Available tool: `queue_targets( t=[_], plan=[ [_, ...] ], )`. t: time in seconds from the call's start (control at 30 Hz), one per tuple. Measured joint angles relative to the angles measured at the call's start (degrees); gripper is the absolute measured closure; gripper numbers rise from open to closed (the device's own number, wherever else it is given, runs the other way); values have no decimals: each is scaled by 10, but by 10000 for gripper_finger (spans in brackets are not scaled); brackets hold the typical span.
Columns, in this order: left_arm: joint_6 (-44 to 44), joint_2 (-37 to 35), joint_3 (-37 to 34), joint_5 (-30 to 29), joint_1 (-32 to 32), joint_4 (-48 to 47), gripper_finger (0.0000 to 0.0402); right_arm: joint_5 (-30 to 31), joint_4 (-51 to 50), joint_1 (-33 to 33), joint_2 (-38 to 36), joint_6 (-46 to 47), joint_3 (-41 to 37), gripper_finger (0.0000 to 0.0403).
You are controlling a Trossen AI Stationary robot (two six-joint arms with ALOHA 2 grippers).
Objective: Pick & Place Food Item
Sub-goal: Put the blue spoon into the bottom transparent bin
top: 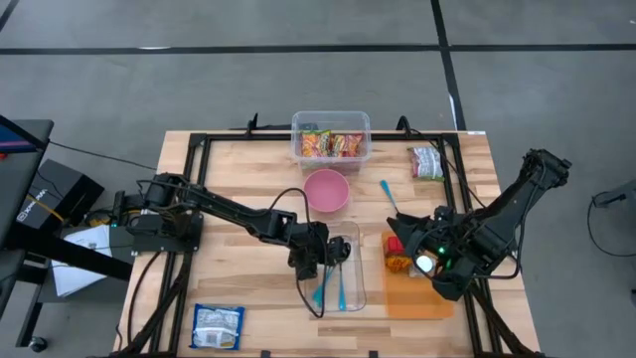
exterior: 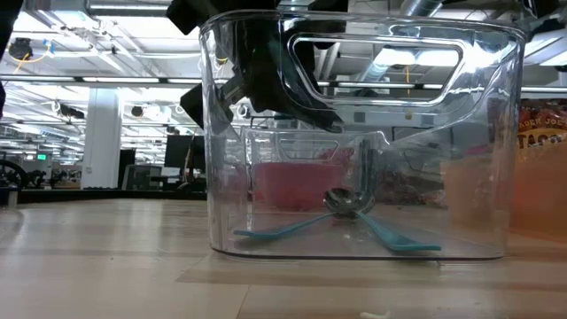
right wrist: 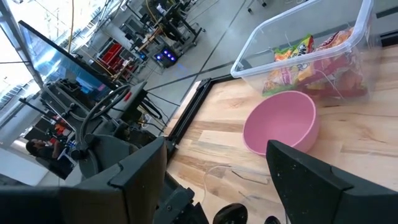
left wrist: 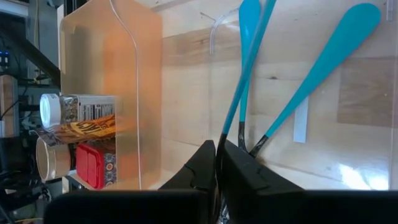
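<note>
A clear tub [top: 355, 283] stands mid-table with teal-handled utensils [top: 341, 288] lying in it, their handles on its floor [exterior: 266, 232]. My left gripper [left wrist: 217, 163] reaches down into the tub from the table's left [top: 333, 255], shut, with one utensil's thin handle [left wrist: 245, 74] running into its tips. My right gripper [right wrist: 217, 186] hovers open with nothing between its fingers, above an orange bin [top: 422, 298] of food jars and packs [top: 397, 249] at the right. A pink bowl [top: 326, 191] sits behind the tub. My left gripper is shut on a teal utensil at the dark lower end of its handle [left wrist: 225, 135], pinched between the two fingertips; the fingers hide the exact spot. The fingers slant down into the tub from the table's left. The handle lies along them, pointing away toward the near edge.
A clear box of snack packets [top: 331, 139] stands at the far edge, a packet [top: 427, 161] at far right, a loose teal spoon [top: 388, 194] beside the bowl, a packet [top: 217, 326] at near left. The orange bin's wall [left wrist: 106, 93] stands close beside the tub.
</note>
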Motion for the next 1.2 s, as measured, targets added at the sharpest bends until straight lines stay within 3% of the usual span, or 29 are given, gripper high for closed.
queue_targets(
  t=[0.43, 0.8, 1.0, 1.2],
  plan=[
    [-1, 0, 0, -7, 0, 2, 325, 0, -6, 0, 0, 1, 0, 136],
    [-42, -49, 1, -91, -1, 92, 295, 0, -6, 0, 0, 2, 0, 136],
    [-172, -129, 1, -122, 1, 169, 288, 1, -5, 0, 0, 1, 0, 136],
    [-455, -224, 1, -203, 1, 213, 288, -18, -11, -12, -2, 1, 0, 136]
  ],
)
